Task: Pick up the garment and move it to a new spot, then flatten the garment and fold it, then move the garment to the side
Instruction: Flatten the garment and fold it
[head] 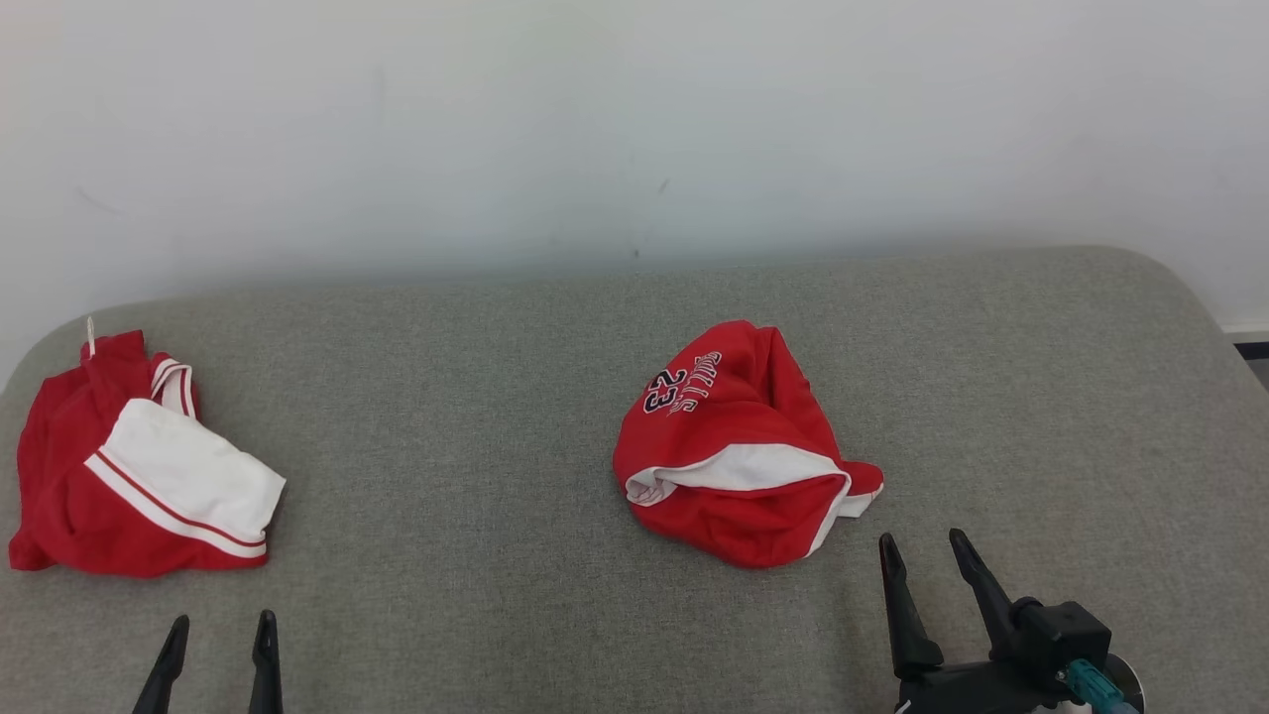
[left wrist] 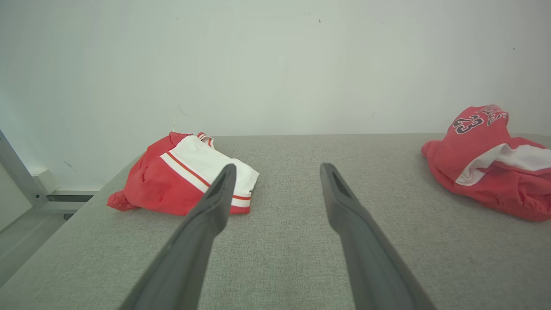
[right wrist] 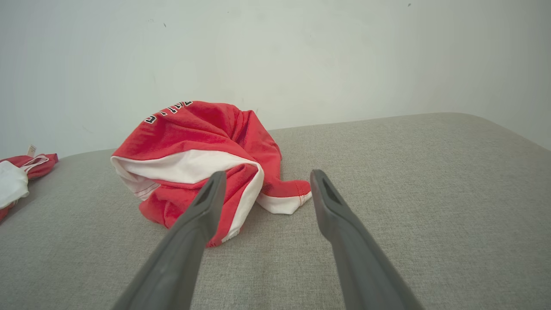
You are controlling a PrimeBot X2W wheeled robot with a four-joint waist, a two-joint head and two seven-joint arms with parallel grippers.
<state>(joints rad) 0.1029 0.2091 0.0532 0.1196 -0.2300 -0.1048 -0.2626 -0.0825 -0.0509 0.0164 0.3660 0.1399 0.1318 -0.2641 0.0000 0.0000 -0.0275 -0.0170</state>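
1. Grey woven surface (head: 476,397): a padded top with rounded corners spanning the head view from 9 to 3 o'clock. Both garments rest on it.
2. Pale wall (head: 595,119): stands behind the surface at 12 o'clock, with a few faint scuffs.
3. Red jersey (head: 739,446): lies crumpled in a heap just right of the centre of the head view, toward 3 o'clock. White trim and lining are turned outward. Dark lettering and the number 23 face up on its far-left portion. In the left wrist view (left wrist: 486,163) it sits at 3 o'clock. In the right wrist view (right wrist: 198,142) it sits at 11 o'clock from the fingertips.
4. Red-and-white garment (head: 129,476): bunched at the 9 o'clock edge of the surface, well apart from the jersey, with a white panel uppermost. It is also seen from the left wrist (left wrist: 181,181).
5. Right gripper (head: 922,540): at 5 o'clock from the jersey, near its hem but clear of it. The fingers are spread wide and hold nothing (right wrist: 267,174).
6. Left gripper (head: 222,620): at 7 o'clock in the head view, at 5 o'clock from the red-and-white garment. The fingers are spread wide with nothing between them (left wrist: 279,165).
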